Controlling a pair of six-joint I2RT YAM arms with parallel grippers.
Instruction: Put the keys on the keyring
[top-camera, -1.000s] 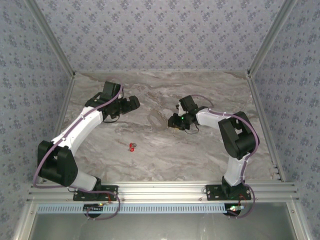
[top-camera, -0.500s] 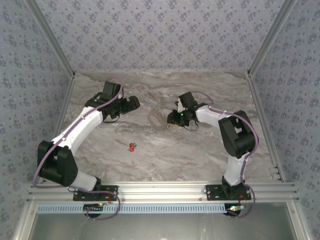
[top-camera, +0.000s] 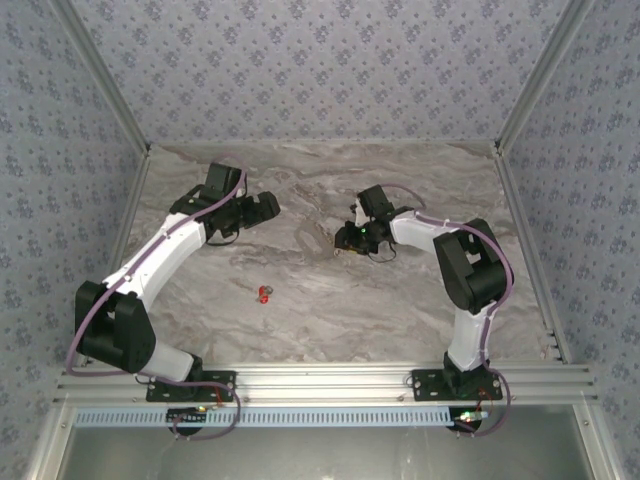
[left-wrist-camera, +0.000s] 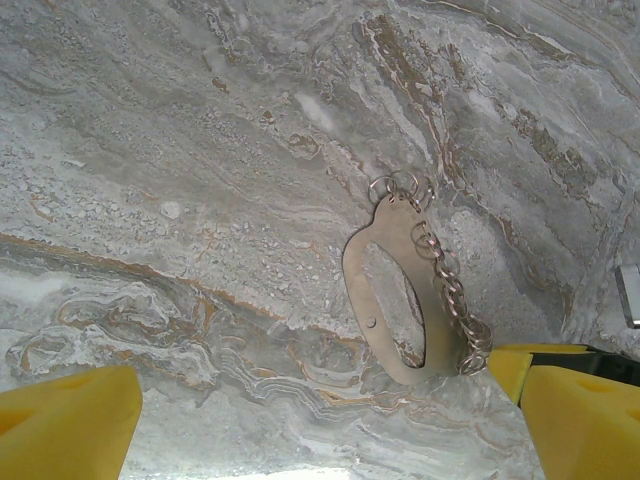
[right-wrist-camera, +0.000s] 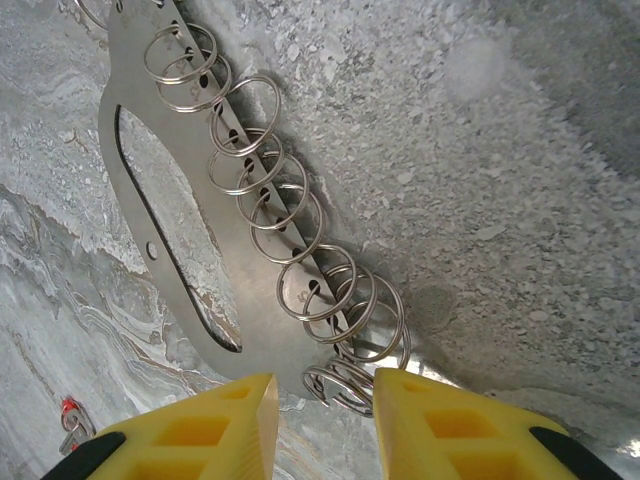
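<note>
Keyring (right-wrist-camera: 125, 80): lies flat on marble table (top-camera: 400, 300), mid-table, with a row of small split rings (right-wrist-camera: 255, 170) along one bar. Right gripper (right-wrist-camera: 325, 385): sits at one end of it, jaws narrowly parted, last split rings in the gap; cannot tell whether touching. Left gripper (left-wrist-camera: 320, 425): hangs above table near keyring, jaws spread wide, grips nothing. Keys (top-camera: 263, 293): rest on table nearer the bases, well apart from keyring and both grippers.

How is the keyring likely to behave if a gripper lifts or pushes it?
The keyring looks like a thin flat metal plate, so it is probably stiff, and hard to get under since it lies flat on the table. Its loose rings would likely swing when lifted. Pushed, it may slide rather than roll.
</note>
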